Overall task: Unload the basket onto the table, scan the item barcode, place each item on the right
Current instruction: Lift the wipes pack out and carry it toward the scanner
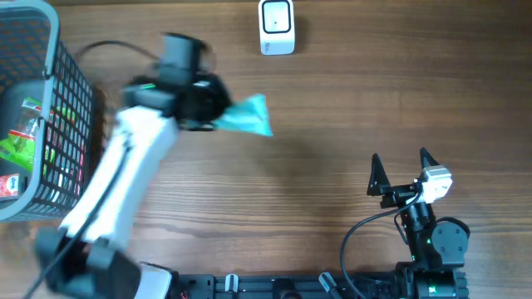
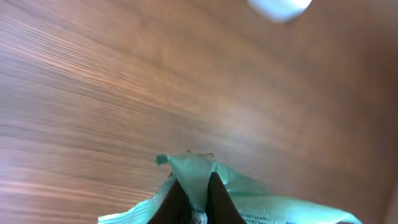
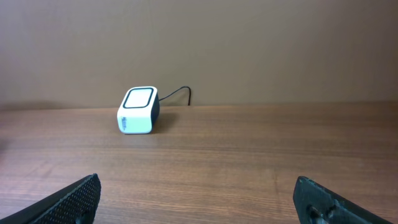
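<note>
Right now your left gripper [image 1: 220,110] is clamped tight on the teal packet [image 1: 252,116], pinching it by one edge so that the rest sticks out to the right of the claw in the overhead view. From the left wrist camera you can see the two dark fingers [image 2: 217,200] pressed together on the crumpled top of the packet [image 2: 261,202], with bare wooden table [image 2: 124,81] beyond it. The packet is well short of the white scanner [image 1: 277,27], which stands near the far edge of the table [image 1: 357,100]; the scanner shows only as a pale blur [image 2: 280,6] at the top of the left wrist view. Your left arm looks smeared overhead, so you cannot tell whether the packet touches the wood. The wire basket [image 1: 62,91] sits at the far left with green packs inside. Your right gripper [image 1: 405,173] stands spread wide and empty near the front right, well apart from the packet. Its wrist camera looks past both fingertips [image 3: 78,196] at the scanner [image 3: 138,110], whose thin dark cable [image 3: 177,92] trails behind it.
</note>
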Controlling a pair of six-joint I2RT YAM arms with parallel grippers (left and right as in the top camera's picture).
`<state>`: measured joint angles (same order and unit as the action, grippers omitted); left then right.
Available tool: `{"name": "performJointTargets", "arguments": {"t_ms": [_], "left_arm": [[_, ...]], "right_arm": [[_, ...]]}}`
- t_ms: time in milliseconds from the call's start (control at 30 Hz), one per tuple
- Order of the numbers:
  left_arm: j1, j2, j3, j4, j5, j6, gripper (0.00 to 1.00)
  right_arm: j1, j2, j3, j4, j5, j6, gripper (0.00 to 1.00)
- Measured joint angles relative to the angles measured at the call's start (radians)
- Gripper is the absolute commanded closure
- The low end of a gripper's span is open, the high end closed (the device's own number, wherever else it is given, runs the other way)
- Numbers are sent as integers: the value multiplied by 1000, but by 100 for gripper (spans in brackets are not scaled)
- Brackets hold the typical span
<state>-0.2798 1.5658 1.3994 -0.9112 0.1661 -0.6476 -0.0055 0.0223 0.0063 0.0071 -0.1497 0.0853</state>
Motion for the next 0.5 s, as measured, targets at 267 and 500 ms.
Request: {"name": "performJointTargets", "arguments": {"t_ms": [267,500], "left_arm": [[-374,460,-13,360,-43,5,27],[-389,418,5,347,-75,109,96]], "right_arm": [[0,0,0,0,0,0,0],[0,0,0,0,0,0,0]]}}
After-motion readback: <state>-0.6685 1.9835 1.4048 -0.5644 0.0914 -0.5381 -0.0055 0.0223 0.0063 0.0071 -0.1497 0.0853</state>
